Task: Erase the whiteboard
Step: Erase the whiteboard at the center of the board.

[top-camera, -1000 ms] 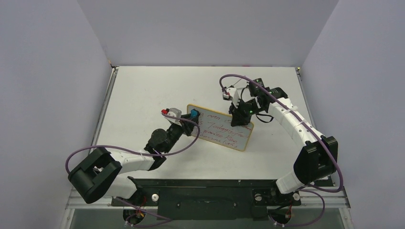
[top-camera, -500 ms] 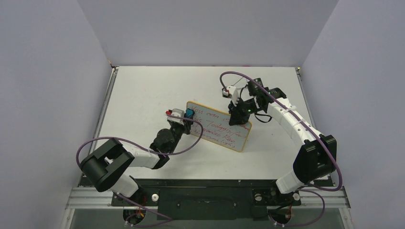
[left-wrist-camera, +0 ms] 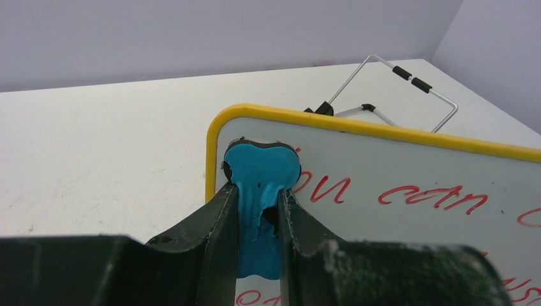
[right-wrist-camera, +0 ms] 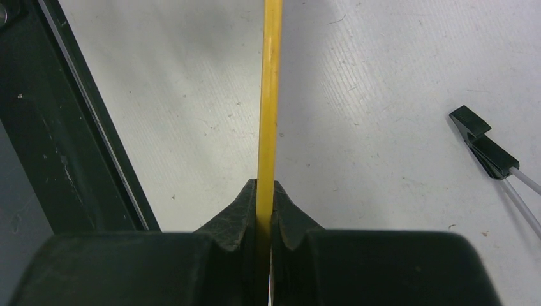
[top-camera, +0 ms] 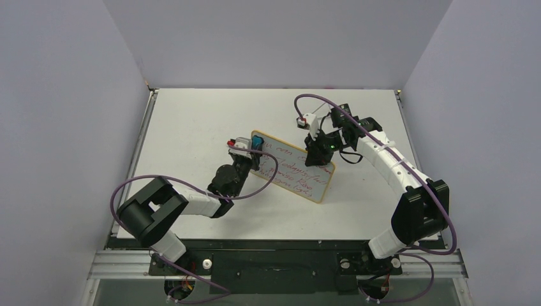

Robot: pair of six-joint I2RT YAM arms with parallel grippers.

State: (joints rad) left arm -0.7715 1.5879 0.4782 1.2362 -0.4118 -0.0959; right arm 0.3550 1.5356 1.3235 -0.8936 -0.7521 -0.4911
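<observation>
Lilac walls close in a white table (top-camera: 191,127), and the whiteboard (top-camera: 293,169) stands tilted near the middle of the overhead frame, between my two arms. My left fingers (left-wrist-camera: 233,204) are pinched tight on a blue eraser (left-wrist-camera: 261,172), pressed against the board's upper left corner just beside the first red word. My right fingers (right-wrist-camera: 250,207) are clamped on the board's thin edge at its far right end. The left wrist view shows the wire stand (left-wrist-camera: 408,83) behind the board, white with black sleeves. Only the right wrist view shows the yellow frame edge-on, with a black foot (right-wrist-camera: 481,143) lying on the table at right. Several slanting lines of red handwriting cover the white face.
</observation>
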